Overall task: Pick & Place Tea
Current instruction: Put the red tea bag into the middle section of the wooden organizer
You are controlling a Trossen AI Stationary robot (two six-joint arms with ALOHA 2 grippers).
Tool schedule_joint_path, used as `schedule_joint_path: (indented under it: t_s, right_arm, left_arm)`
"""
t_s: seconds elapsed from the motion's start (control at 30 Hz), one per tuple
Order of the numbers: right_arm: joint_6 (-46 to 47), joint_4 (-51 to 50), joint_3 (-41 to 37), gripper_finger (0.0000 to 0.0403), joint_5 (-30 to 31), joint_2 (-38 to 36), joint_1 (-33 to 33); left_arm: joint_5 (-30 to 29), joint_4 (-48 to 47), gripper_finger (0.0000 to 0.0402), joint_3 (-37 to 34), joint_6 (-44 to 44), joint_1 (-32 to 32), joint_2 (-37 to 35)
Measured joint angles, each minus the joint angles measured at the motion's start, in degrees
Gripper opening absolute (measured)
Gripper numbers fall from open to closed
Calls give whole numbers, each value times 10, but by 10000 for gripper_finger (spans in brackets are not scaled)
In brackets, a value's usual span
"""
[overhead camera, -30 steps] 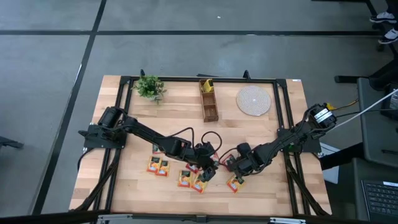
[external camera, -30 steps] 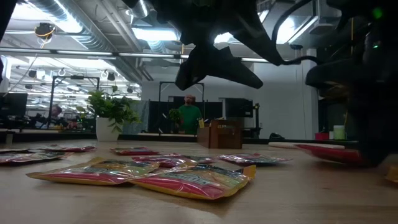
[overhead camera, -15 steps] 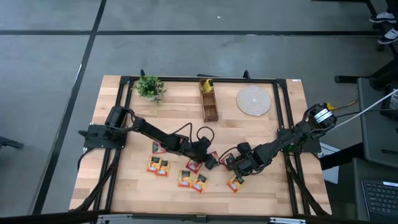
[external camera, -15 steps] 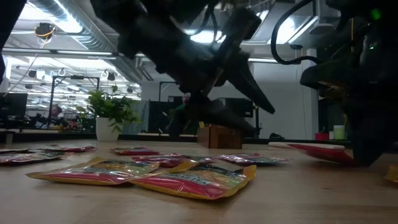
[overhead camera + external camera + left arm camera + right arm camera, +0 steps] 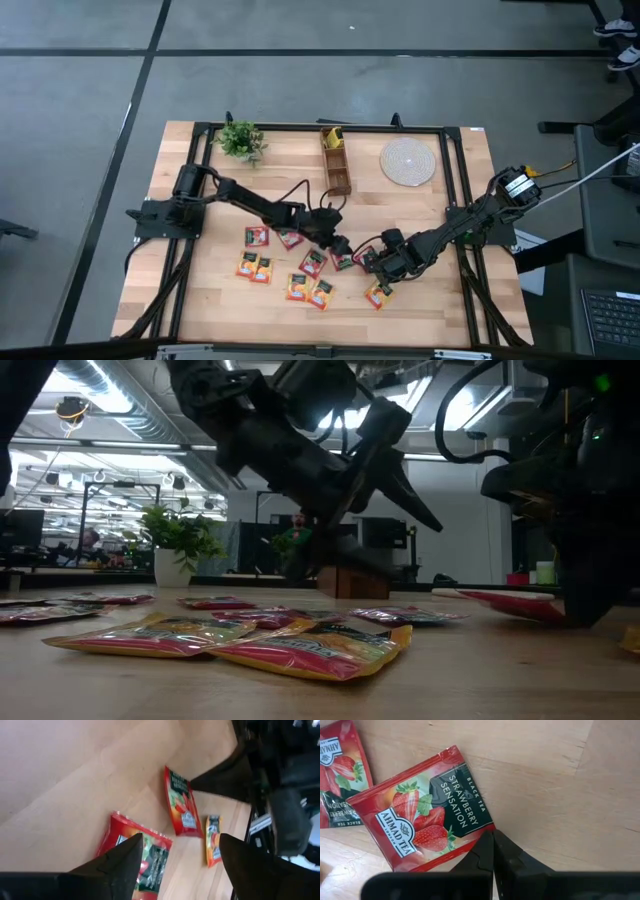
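tea sachets (image 5: 300,270) on table | left gripper (image 5: 340,246) open above them

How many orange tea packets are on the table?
5 orange tea packets: two side by side on the left, two in the middle, one by the right gripper. The arms may hide others.
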Motion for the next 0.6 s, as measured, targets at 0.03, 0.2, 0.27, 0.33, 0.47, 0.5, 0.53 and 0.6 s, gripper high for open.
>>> schedule_joint_path:
  t_s: [0.03,0.2,0.27,0.33,0.47,0.5,0.53,0.6]
  right_arm:
    - [1,0,0,0,0,0,0]
    - [1,1,0,0,1,0,0]
    - [1,1,0,0,1,0,0]
    - [6,1,0,0,1,0,0]
    - [20,3,0,0,9,1,-1]
    - [24,4,0,0,9,1,-1]
    - [27,4,0,0,9,1,0]
    - [27,5,0,0,10,1,0]
  left_arm:
    - [0,-2,259,0,1,-1,0]
    - [4,-2,256,0,2,-9,0]
    - [4,-2,254,0,2,-12,0]
    - [2,-2,254,0,2,-12,0]
    - [2,0,253,8,6,-12,13]
    - [7,-4,253,14,7,-12,21]
    - [12,-2,253,26,8,-12,33]
    - [29,-4,253,43,13,-12,48]
